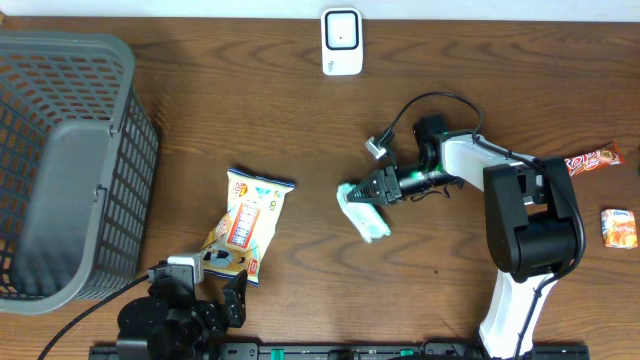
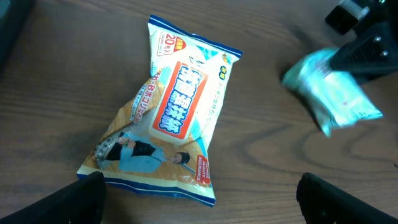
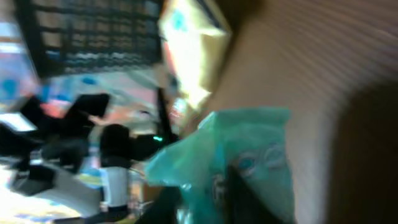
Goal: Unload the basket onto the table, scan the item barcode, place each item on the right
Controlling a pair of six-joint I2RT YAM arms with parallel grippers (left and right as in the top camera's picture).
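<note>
Pouch: teal pouch (image 1: 366,218) mid-worktop, at right end effector (image 1: 362,192); whether it is gripped cannot be told.
Left end effector (image 1: 197,283): jaws apart, empty.
Risk: a loose pouch could slip, its barcode never facing the white scanner (image 1: 341,41).

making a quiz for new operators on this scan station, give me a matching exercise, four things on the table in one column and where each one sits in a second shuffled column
Things
1. grey basket
2. white scanner
3. teal packet
4. small orange packet

Places
A. far edge, centre
B. left end of the table
C. right edge
D. middle of the tabletop

Pairs: 1-B, 2-A, 3-D, 4-C
</note>
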